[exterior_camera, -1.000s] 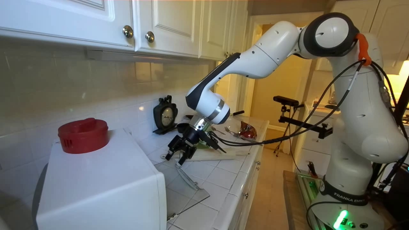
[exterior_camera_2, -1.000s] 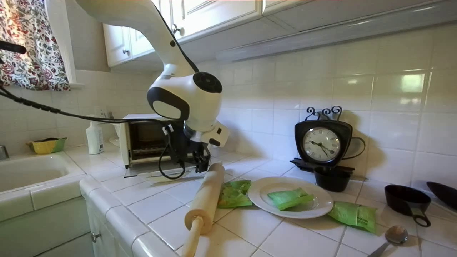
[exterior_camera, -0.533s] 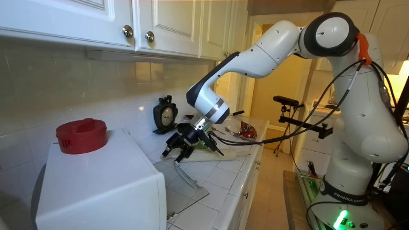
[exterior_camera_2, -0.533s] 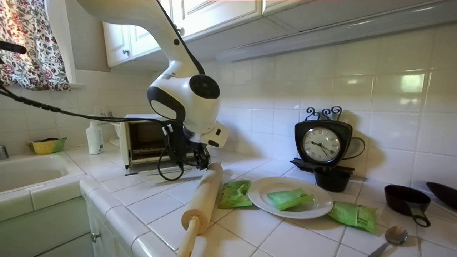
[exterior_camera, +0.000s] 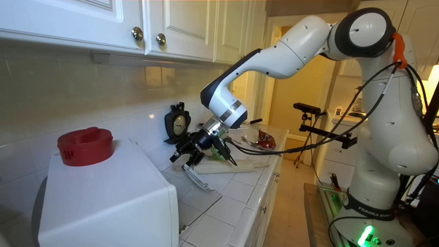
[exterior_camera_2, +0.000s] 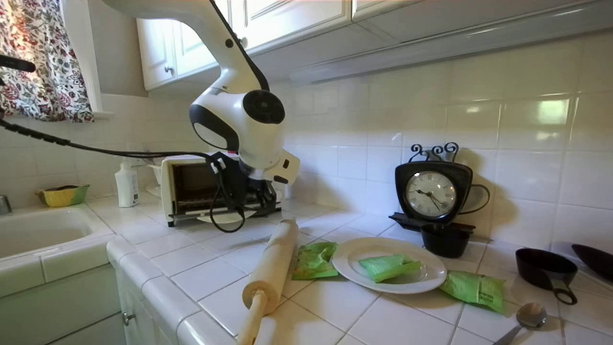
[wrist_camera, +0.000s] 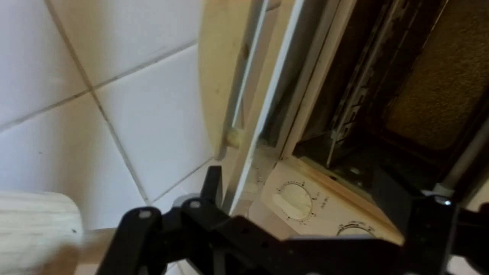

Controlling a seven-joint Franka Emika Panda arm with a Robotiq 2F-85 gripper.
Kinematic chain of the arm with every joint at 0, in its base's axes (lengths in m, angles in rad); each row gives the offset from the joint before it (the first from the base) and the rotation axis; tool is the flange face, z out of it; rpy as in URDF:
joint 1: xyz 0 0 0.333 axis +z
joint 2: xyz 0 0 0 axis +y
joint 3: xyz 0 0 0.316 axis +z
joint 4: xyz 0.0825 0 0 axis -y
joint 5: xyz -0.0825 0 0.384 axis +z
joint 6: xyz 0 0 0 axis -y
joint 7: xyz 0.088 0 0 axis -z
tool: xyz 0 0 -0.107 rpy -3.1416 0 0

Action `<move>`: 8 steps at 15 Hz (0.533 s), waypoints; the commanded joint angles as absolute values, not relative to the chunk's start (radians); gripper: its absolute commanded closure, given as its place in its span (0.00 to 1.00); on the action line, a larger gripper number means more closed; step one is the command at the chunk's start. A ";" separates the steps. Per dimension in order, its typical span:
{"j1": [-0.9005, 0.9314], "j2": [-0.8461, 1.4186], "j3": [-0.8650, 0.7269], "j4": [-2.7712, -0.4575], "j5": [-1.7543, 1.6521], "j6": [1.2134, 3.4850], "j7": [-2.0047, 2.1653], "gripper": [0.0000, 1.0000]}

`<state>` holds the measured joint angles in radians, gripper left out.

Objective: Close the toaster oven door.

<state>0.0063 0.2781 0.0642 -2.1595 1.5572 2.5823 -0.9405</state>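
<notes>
Gaping wide, with nothing gripped, the black pincer [exterior_camera: 181, 161] hangs over a kitchen worktop [exterior_camera_2: 220, 273] beside the glass door [exterior_camera: 193, 199] of the toaster oven [exterior_camera: 111, 192]. In the wrist view one finger [wrist_camera: 212, 183] stands on the door's outer side, close to its edge; whether the two touch is hard to tell. The door leans at a slant from the oven's front, its far edge and pale handle [exterior_camera: 196, 177] apparently lifted clear of the worktop. The job looks part done: the door is tipped up but short of closed, and in an exterior view the oven's dark inside [exterior_camera_2: 192, 179] lies exposed. Left to do, it seems, is swinging the door up until it meets the oven's face, work for a push rather than a grip. Atop the oven sits a red tub [exterior_camera: 85, 146]. Farther out, a rolling pin [exterior_camera_2: 272, 263] lies near a plate [exterior_camera_2: 347, 261] bearing a green packet [exterior_camera_2: 389, 267], while a black clock [exterior_camera_2: 433, 191] stands by the tiled wall [exterior_camera_2: 527, 191].
</notes>
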 commanded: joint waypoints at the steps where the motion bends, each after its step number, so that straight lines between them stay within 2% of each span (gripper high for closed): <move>1: 0.033 0.203 0.095 -2.197 1.597 2.608 -0.983 0.00; 8: 0.060 0.138 0.120 -2.205 1.540 2.671 -0.962 0.00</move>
<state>0.0420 0.1880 0.1078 -2.1662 1.5579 2.6414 -0.9646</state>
